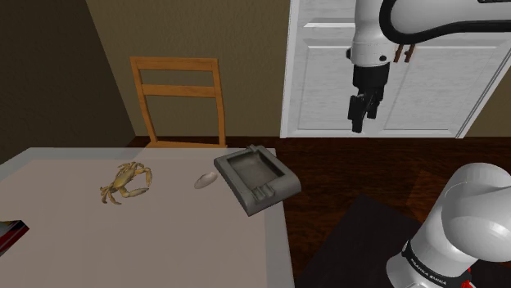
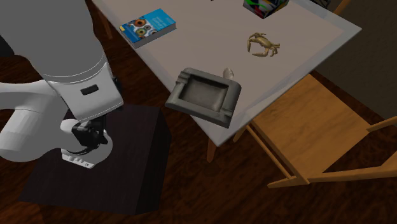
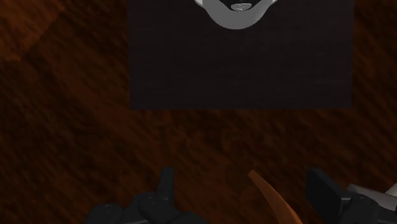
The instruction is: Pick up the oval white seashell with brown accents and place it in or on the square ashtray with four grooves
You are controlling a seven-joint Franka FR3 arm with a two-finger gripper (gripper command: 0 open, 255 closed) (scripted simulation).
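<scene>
one empty claw, approach not yet begun
gripper point(image 1: 360, 114) spread wide, pinching nothing, hanging high beyond the table point(image 1: 74, 245) edge; pale oval seashell point(image 1: 205, 181) lies just beside the grey ashtray point(image 1: 246, 155). next move, likely: swing across, descend, straddle the shell.

The seashell point(image 1: 205, 181) is small, oval and pale. It lies flat on the table point(image 1: 74, 237), just beside the ashtray point(image 1: 278, 168), on the side away from the gripper point(image 1: 358, 123). The ashtray is grey and square, with grooves cut in its rim. It sits open side up, right at the table's edge. Both lie well below the gripper, and the ashtray is the nearer one
</scene>
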